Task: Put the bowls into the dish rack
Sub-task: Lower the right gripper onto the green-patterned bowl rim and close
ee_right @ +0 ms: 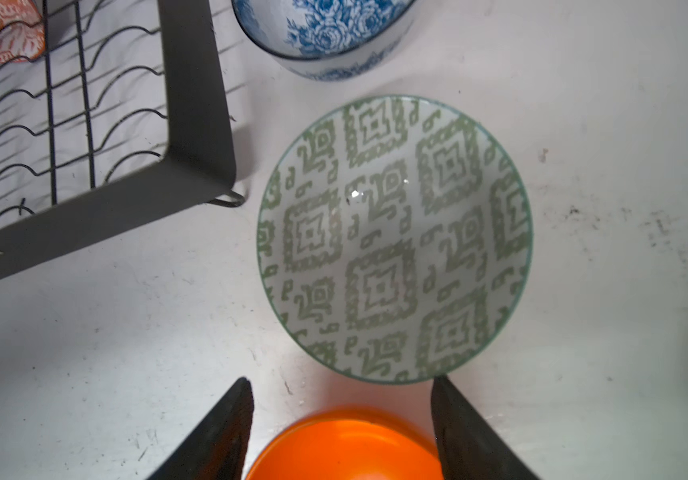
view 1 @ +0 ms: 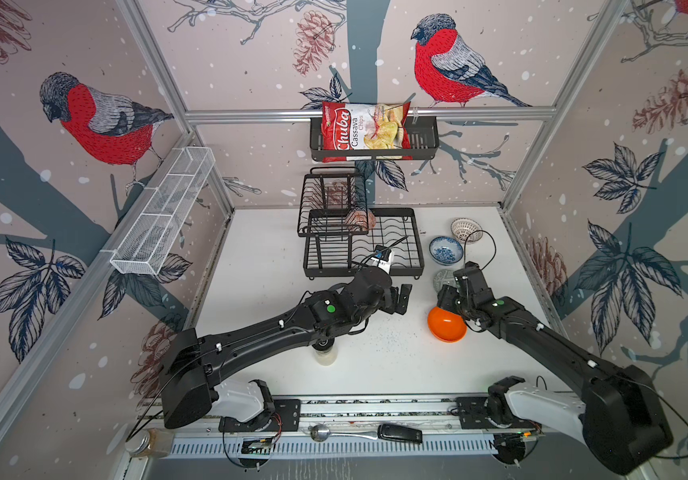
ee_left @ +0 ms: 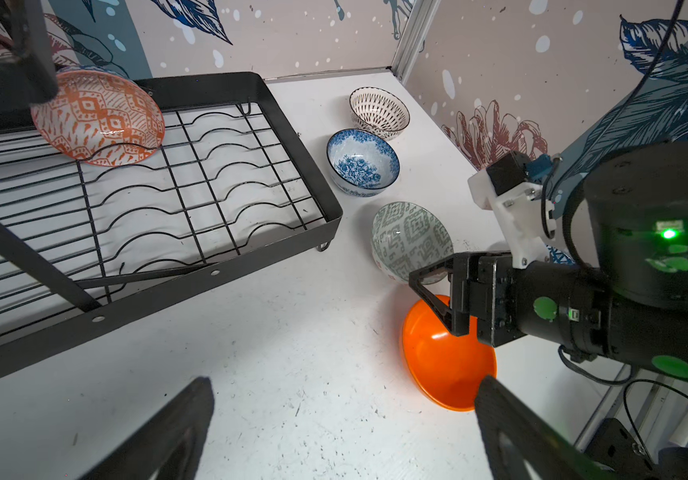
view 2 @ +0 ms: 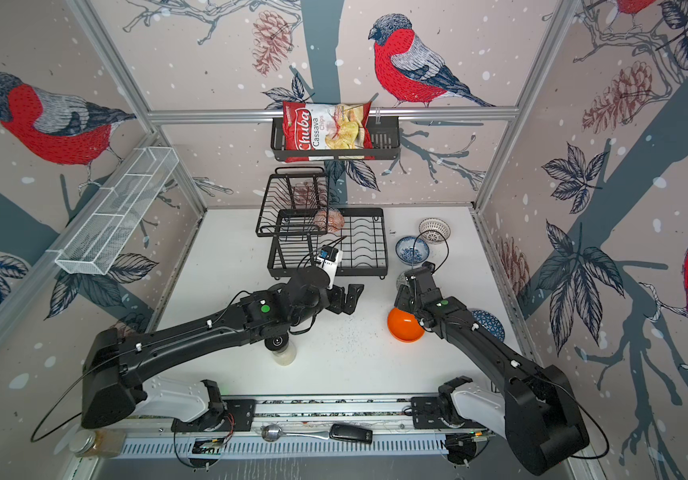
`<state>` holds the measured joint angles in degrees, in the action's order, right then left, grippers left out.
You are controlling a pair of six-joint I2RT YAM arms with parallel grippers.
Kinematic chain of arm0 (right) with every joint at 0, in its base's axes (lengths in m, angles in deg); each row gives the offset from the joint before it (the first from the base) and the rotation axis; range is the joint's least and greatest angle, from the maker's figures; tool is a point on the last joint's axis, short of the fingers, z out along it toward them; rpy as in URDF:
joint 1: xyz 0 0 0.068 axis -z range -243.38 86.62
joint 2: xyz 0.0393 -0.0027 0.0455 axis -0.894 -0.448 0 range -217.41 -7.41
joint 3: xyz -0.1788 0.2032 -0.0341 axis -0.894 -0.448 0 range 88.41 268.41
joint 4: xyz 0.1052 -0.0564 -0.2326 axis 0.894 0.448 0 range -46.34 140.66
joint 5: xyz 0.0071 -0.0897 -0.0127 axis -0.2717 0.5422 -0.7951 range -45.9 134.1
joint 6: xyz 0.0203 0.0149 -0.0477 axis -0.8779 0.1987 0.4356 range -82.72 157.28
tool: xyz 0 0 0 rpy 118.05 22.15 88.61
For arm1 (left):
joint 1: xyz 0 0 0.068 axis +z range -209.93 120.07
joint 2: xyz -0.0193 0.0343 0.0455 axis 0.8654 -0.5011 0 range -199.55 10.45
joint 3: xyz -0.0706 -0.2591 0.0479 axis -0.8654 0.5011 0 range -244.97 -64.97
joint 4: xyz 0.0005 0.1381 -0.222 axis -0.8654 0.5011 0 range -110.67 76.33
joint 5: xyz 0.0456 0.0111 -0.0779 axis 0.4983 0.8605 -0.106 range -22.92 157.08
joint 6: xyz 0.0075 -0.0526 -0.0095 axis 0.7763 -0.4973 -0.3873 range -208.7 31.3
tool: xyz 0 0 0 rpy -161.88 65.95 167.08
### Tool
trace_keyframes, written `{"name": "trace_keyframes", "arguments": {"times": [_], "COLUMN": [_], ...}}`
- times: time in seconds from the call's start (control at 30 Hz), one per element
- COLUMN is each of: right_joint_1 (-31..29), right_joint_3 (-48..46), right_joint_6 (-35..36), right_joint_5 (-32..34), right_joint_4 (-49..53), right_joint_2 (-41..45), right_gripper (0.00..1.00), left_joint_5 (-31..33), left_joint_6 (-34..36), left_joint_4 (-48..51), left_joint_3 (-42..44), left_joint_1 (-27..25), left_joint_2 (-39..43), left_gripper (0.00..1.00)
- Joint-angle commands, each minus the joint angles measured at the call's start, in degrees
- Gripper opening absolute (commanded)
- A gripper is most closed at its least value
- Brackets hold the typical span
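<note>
Where the white desk (view 1: pixel 276 257) meets the far wall stands item one, the dish rack (ee_left: pixel 155 297): black wire, two tiers.

Contents: one orange-white patterned bowl (ee_left: pixel 97 120), tipped on edge at the far end of the lower tray (beside the upper basket).

Loose stock on the desk, right of the rack, far to near:
- white lattice bowl (view 1: pixel 466 229)
- blue-white bowl (view 1: pixel 446 250)
- grey-green bowl (ee_right: pixel 394 239), just beside the rack's near right corner
- plain orange bowl (view 1: pixel 446 326)

A second blue-white bowl (view 2: pixel 492 328) lies right of the orange one, mostly hidden under the right arm.

Right pincer (ee_right: pixel 342 379): jaws parted, clamping nothing, poised over the orange bowl's far rim; contact cannot be told.

Left pincer (view 1: pixel 401 297): released wide, empty, above bare desk between rack and orange bowl.
</note>
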<state>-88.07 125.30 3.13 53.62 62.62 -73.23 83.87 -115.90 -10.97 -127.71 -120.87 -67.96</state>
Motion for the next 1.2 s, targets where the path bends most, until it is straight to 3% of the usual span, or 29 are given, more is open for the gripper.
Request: {"name": "trace_keyframes", "arguments": {"times": [0.0,0.1,0.33,0.57,0.8,1.17], "right_joint_1": [0.0,2.5,10.1,14.5,15.0,14.9], "right_joint_3": [2.3,3.7,3.6,1.8,2.1,2.4], "right_joint_6": [1.8,1.7,2.7,3.1,3.4,2.2], "right_joint_5": [4.2,8.3,6.5,-0.8,-3.4,-3.4], "right_joint_4": [0.3,1.3,-0.3,-5.0,-8.6,-10.4], "right_joint_2": [-1.6,-3.1,-5.4,-9.9,-15.3,-14.8], "right_gripper": [0.69,0.69,0.69,0.67,0.51,0.14], "left_joint_5": [0.5,0.1,0.0,-0.5,-0.8,-2.3], "left_joint_6": [-0.5,-0.6,-0.6,-0.6,-1.2,-2.2], "left_joint_4": [-1.9,-1.9,-1.9,-2.3,-2.0,-0.6], "left_joint_3": [0.3,0.4,0.9,1.4,1.4,-0.6], "left_joint_1": [0.0,0.0,0.0,0.0,0.0,0.2], "left_joint_2": [0.2,0.0,0.5,0.0,-0.7,-4.6], "left_gripper": [0.98,0.98,0.98,0.98,0.98,0.98]}}
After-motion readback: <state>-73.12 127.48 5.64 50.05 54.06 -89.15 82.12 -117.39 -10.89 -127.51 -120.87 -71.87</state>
